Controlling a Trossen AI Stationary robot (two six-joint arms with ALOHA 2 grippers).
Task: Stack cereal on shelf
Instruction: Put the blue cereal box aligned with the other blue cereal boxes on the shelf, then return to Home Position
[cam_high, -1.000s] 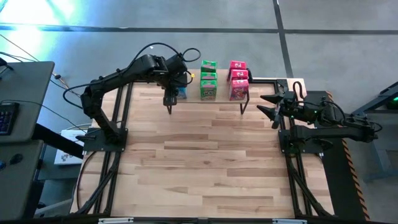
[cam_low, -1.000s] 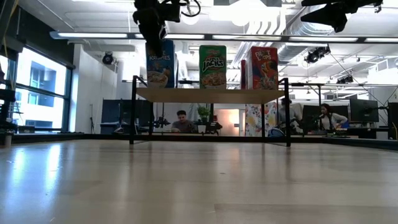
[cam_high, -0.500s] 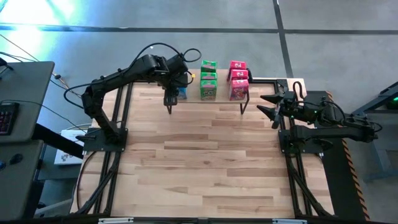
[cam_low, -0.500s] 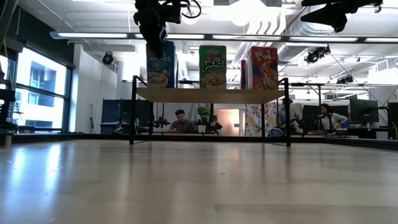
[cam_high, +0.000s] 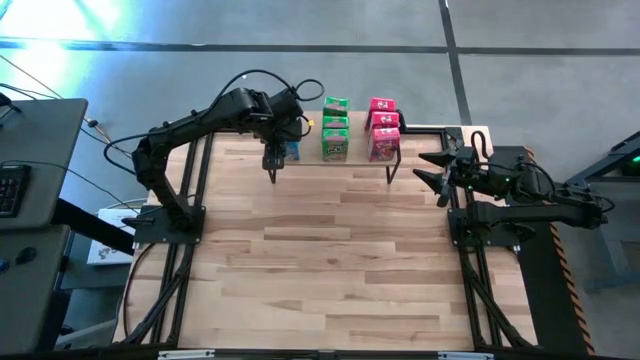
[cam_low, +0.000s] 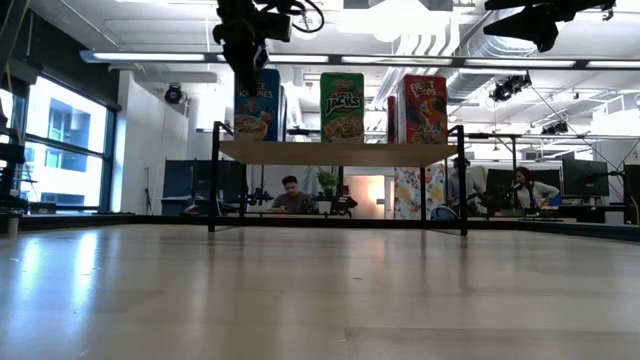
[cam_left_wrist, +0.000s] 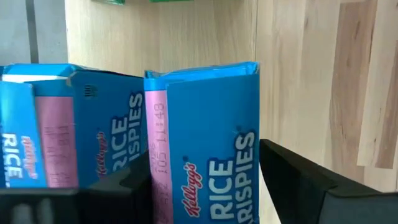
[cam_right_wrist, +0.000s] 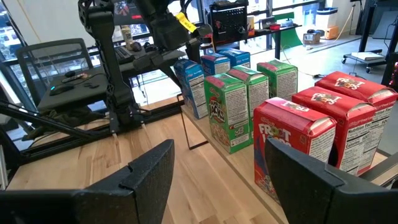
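Observation:
All the cereal boxes stand upright on the shelf (cam_low: 340, 152), a wooden plank on black legs at the table's far edge. They form three rows: blue (cam_high: 291, 150), green (cam_high: 335, 128) and pink-red (cam_high: 383, 128). My left gripper (cam_high: 272, 165) hovers at the near blue box (cam_left_wrist: 211, 155), open, with one finger in front of it and the other behind it. Whether a finger touches the box cannot be made out. More blue boxes (cam_left_wrist: 93, 124) stand behind it. My right gripper (cam_high: 437, 170) waits open at the table's right edge, level with the shelf and facing the rows (cam_right_wrist: 249, 93).
The wooden tabletop (cam_high: 320, 260) stretches bare from the shelf to the near edge. Black frame rails run along both sides. People sit at desks in the room beyond the table (cam_low: 291, 196). A desk with a keyboard stands off the table's left side (cam_high: 20, 170).

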